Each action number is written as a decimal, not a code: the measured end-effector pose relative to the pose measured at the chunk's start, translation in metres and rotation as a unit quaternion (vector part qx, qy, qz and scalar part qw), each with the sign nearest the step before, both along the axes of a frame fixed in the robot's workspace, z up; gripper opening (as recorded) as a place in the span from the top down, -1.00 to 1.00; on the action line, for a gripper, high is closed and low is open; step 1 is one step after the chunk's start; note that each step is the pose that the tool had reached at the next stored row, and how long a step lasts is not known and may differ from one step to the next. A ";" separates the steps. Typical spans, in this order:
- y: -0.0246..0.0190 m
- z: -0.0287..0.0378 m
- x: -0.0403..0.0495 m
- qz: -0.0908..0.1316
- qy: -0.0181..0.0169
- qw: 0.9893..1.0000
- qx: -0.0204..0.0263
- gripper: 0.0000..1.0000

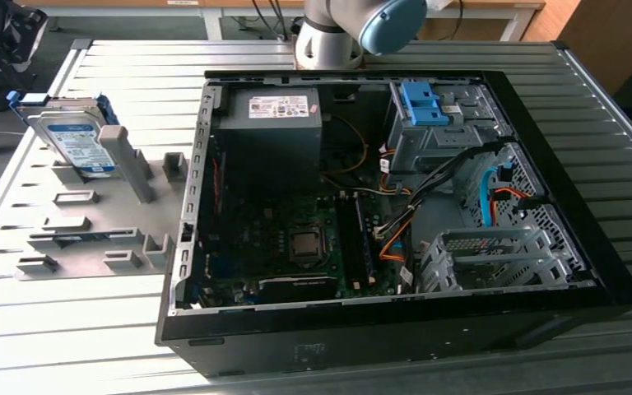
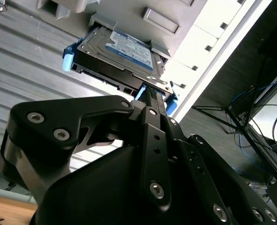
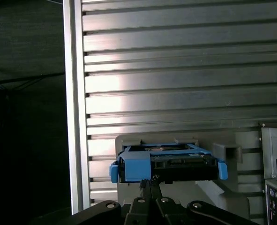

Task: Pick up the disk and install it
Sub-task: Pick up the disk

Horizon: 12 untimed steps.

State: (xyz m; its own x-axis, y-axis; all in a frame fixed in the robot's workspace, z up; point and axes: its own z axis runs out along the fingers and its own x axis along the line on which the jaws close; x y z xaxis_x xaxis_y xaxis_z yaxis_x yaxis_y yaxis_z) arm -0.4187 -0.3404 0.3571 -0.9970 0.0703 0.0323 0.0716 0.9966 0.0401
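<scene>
My fingers (image 3: 147, 185) look pressed together into one narrow black stem, with nothing pinched between them. In both wrist views my gripper (image 2: 151, 93) lines up with the near edge of the disk (image 2: 122, 54). Whether the tips touch it I cannot tell.

The disk (image 1: 75, 144) is a flat silver slab with a white-and-blue label and blue plastic rails clipped along its edges. It stands tilted on edge in a grey moulded holder (image 1: 118, 214) full of blocky slots, at the exterior view's left and toward the far side. The holder lies on a table (image 1: 63, 329) of ribbed, shiny metal slats.

To the right lies an open computer case (image 1: 612, 280), black and boxy, well apart from the disk. Inside it are a green circuit board (image 1: 283, 247), a black box with a white sticker (image 1: 267, 132) and, at the far right, a bare blue bracket (image 1: 424, 103) on a perforated grey cage. My arm (image 1: 338, 33), smooth grey with a pale blue cap, rises beyond the case's far wall.
</scene>
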 end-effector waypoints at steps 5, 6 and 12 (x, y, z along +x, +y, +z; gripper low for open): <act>0.0000 0.0000 0.0000 0.004 0.000 1.000 0.000 0.79; 0.0000 0.0000 0.0000 0.005 0.000 1.000 0.000 0.79; 0.0000 -0.0001 0.0000 0.011 0.000 1.000 0.000 0.79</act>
